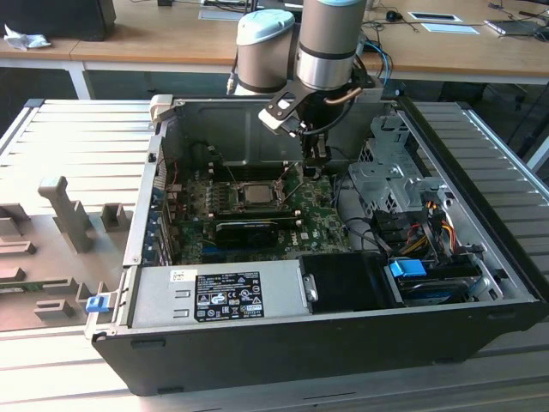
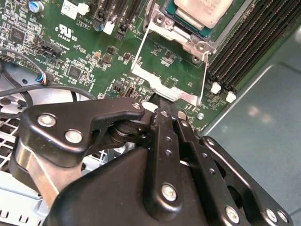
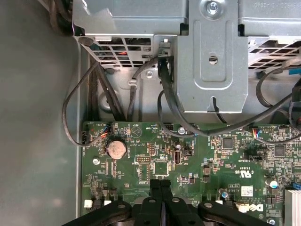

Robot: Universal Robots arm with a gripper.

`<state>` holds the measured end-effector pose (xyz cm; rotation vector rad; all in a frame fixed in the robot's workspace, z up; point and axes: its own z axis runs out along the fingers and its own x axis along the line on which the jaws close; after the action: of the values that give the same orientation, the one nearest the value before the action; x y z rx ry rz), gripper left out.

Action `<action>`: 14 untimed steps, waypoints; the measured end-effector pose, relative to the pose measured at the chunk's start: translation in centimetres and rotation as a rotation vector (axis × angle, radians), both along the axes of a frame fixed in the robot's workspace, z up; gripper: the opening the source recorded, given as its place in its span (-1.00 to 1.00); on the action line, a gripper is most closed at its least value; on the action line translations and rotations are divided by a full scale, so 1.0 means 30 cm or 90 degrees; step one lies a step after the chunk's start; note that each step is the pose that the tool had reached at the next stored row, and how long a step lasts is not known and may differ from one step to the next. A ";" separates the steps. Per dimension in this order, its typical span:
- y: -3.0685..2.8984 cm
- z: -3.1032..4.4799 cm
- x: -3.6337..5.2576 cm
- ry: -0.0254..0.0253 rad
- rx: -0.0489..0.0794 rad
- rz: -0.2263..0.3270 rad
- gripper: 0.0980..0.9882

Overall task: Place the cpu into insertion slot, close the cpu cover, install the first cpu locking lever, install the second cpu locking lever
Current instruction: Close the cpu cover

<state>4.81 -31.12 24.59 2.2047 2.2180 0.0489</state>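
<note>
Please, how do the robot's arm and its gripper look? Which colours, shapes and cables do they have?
The arm is a silver-grey tube with a pale blue-grey rounded joint cap. A white bracket and thin cables sit at the wrist. The gripper is black: flat linkage bars joined by silver screws, with narrow fingers.

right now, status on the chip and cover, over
Gripper shut, tips at edge of open cover. Chip sits in socket. Nothing seen in the way.
</note>
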 end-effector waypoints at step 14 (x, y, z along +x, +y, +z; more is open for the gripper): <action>0.000 0.000 -0.016 0.0000 0.000 0.000 -0.98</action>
<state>4.34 -31.12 24.59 2.2046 2.2181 0.0489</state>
